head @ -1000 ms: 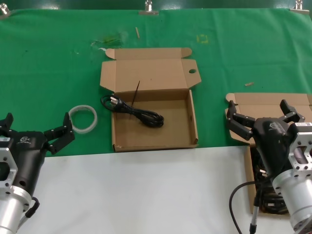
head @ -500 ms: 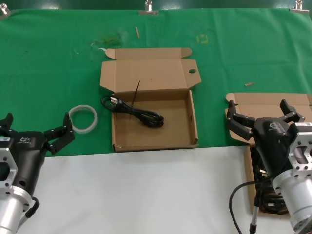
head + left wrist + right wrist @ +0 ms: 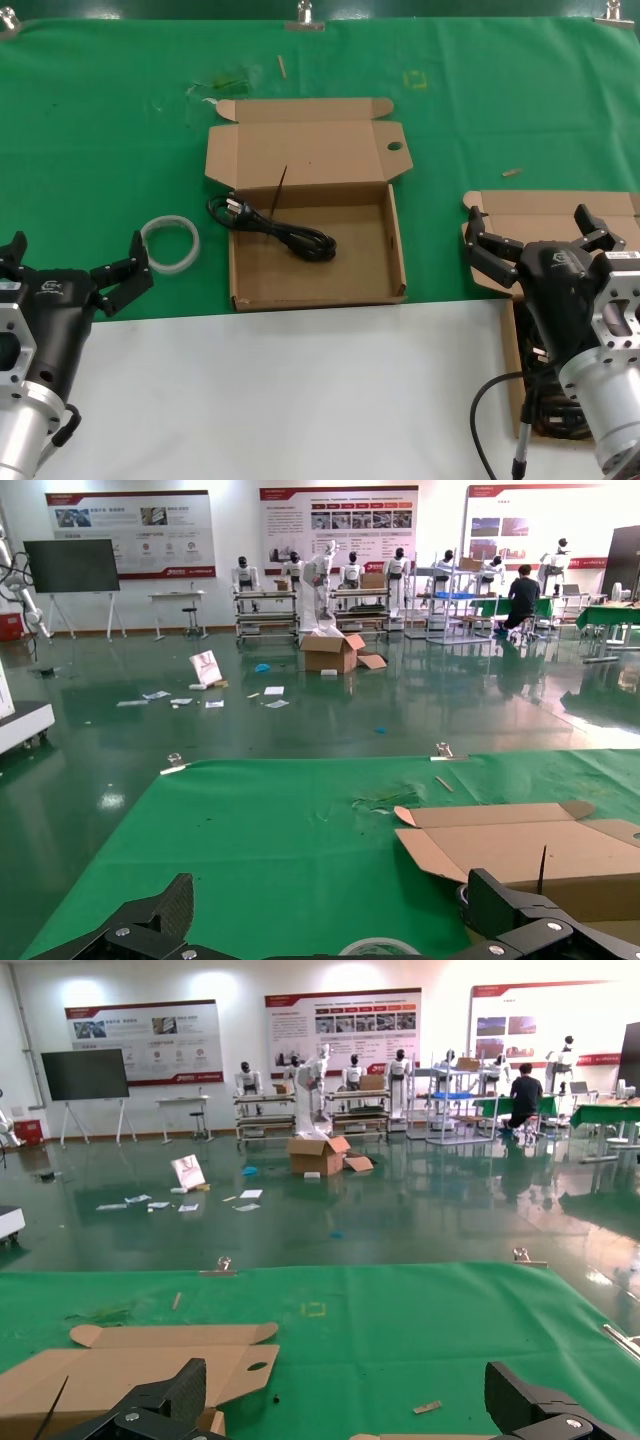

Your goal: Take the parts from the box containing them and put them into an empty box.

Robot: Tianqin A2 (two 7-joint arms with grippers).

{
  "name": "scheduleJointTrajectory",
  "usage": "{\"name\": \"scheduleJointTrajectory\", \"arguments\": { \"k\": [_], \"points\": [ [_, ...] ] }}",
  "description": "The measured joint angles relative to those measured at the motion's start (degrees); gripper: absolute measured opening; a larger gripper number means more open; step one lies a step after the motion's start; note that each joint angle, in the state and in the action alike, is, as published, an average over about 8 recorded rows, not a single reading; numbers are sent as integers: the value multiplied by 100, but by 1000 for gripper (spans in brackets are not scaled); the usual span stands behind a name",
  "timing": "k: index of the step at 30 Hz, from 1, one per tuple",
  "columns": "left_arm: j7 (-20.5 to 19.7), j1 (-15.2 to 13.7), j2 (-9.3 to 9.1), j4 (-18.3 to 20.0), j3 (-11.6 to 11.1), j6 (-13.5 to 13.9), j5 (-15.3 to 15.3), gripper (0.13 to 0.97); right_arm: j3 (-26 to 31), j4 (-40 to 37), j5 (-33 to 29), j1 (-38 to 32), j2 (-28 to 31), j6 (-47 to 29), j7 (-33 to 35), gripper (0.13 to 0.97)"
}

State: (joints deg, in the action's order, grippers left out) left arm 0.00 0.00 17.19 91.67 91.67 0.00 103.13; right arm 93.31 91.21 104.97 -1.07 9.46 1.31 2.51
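Observation:
The box with an oval hole [image 3: 394, 146] in its lid stands open at the table's middle [image 3: 370, 270]. One black cord [image 3: 275, 228] lies in it, its plug end over the left wall. The plain-lid box [image 3: 545, 207] stands at the right, mostly hidden behind my right arm; black cord bundles [image 3: 548, 405] show inside it. My right gripper [image 3: 532, 230] is open and empty above that box's lid. My left gripper [image 3: 75, 258] is open and empty at the left, near the table's front. The holed box also shows in the right wrist view [image 3: 150, 1360] and the left wrist view [image 3: 510, 845].
A white ring of tubing [image 3: 170, 243] lies on the green cloth left of the middle box, just beyond my left gripper, and shows in the left wrist view [image 3: 380, 947]. Small scraps [image 3: 511, 172] lie on the cloth. White table surface [image 3: 300, 400] runs along the front.

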Motion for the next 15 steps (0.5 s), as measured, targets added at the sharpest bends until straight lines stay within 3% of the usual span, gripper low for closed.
{"name": "scheduleJointTrajectory", "arguments": {
  "k": [15],
  "points": [
    [0,0,0,0,0,0,0,966,0,0,0,0,0,0,0,966]
  ]
}}
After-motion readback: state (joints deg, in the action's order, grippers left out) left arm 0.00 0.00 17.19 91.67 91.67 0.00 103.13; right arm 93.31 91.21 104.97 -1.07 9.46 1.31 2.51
